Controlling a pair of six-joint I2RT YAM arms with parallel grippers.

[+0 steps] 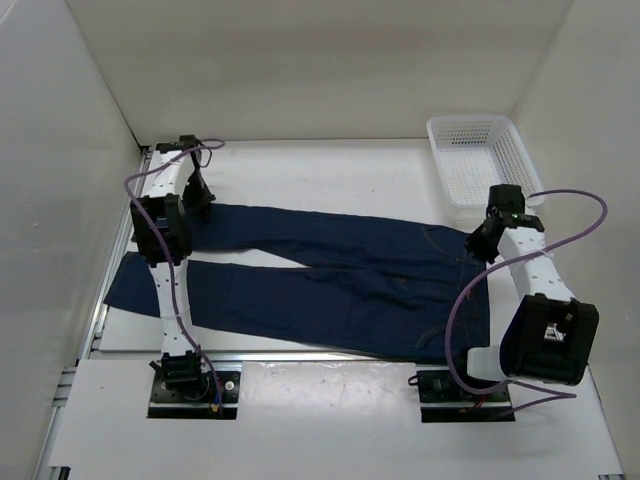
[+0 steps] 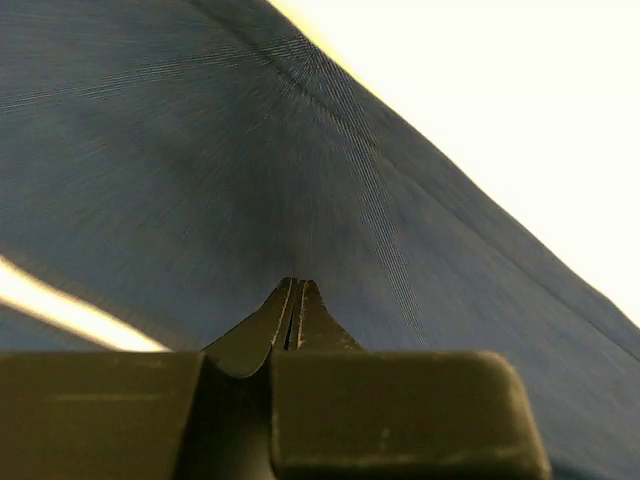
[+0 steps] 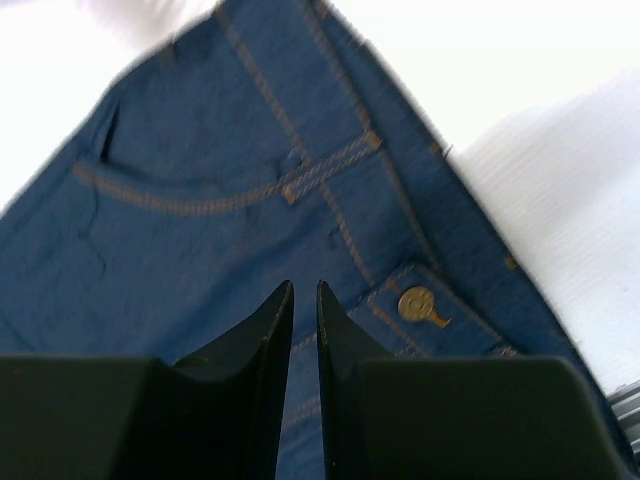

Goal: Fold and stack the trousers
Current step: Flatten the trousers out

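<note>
The dark navy trousers [image 1: 340,280] lie spread flat across the table, legs to the left and waist to the right. My left gripper [image 1: 199,197] is at the far leg's upper edge. In the left wrist view its fingertips [image 2: 295,284] are pressed together, and the cloth [image 2: 200,150] lies smooth at them. My right gripper [image 1: 484,240] hovers over the far corner of the waist. In the right wrist view its fingers [image 3: 278,320] stand a narrow gap apart with nothing between them. The waistband button [image 3: 416,303] and a tan-stitched pocket [image 3: 190,190] lie just beyond.
A white mesh basket [image 1: 480,158] stands at the back right of the table. White walls close in on the left, back and right. The near leg's cuff [image 1: 125,285] reaches the table's left edge.
</note>
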